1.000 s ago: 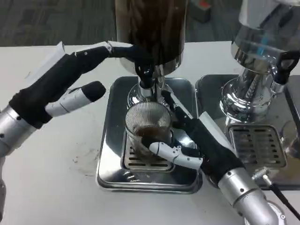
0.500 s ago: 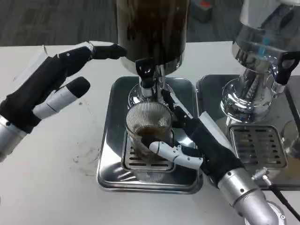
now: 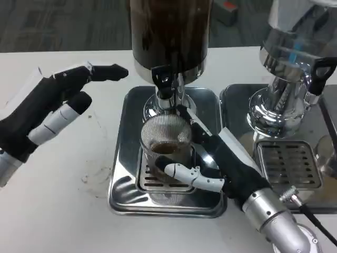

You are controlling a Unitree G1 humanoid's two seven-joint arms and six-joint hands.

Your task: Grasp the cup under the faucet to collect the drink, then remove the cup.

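A clear ribbed cup with brown drink in its bottom stands on the grate of the steel drip tray, right below the black faucet of the dark drink dispenser. My right hand wraps the cup from the right, with the thumb across its front and the fingers behind it. My left hand hovers over the white table to the left of the tray, fingers spread, holding nothing; its fingertips stop short of the dispenser.
A second shiny dispenser with its own drip tray and grate stands close on the right, next to my right forearm. A black cable lies at the lower right. Bare white table spreads to the left.
My left hand has drawn back to the left, away from the faucet handle it reached a second ago. My right hand opened slightly around the cup.
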